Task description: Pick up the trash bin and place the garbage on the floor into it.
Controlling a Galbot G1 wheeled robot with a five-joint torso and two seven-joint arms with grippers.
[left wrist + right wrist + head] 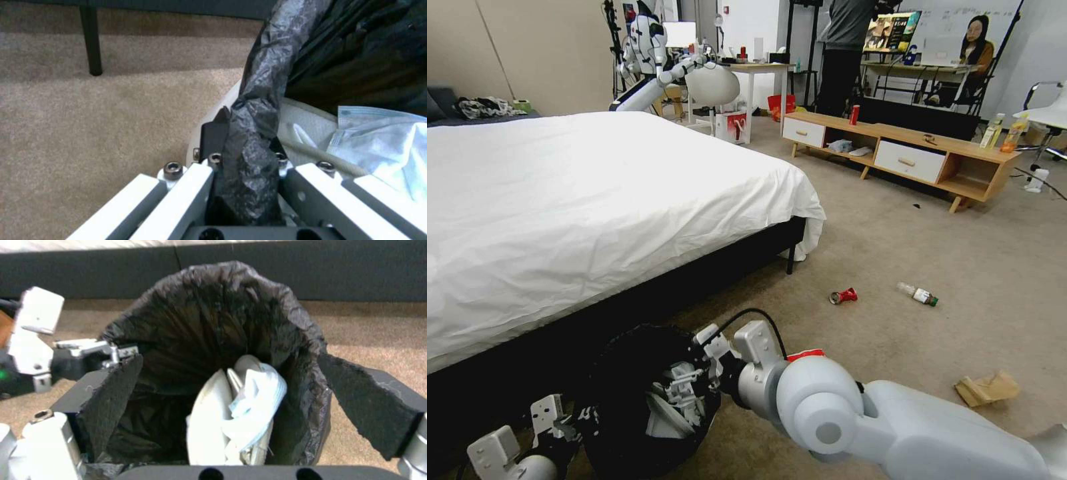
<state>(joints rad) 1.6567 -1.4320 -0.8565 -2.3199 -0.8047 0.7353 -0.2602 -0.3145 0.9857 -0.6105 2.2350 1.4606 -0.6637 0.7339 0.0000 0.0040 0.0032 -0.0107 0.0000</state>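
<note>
So the trash bin point(627, 400) is sitting low at the foot of the bed point(594, 213), right in front of the robot, tipped toward the camera, with its black bag point(213, 323) folded over the rim. The left gripper point(247, 160) has its fingers pinched on the bagged rim at the bin's left side, and the wrist view shows the crinkly plastic squeezed right between the two pads. The right gripper point(684, 393) is poked over the mouth of the bin from the right, and its jaws are spread wide with nothing held between them (you can see both dark pads point(369, 406) splayed either side of the opening in the right wrist view). Down in the bin there's already some white tissue point(236, 413) and a pale blue bit of wrapper or mask lying against the liner. Out on the tan carpet point(894, 233), the crushed red can point(843, 296) lies past the corner of the bed, the small clear bottle point(917, 294) with the green cap is just to its right, and a crumpled tan paper bag point(986, 389) is nearer the robot, well off to the right. A red-and-white packet point(804, 355) peeks out just behind the right arm's wrist.
</note>
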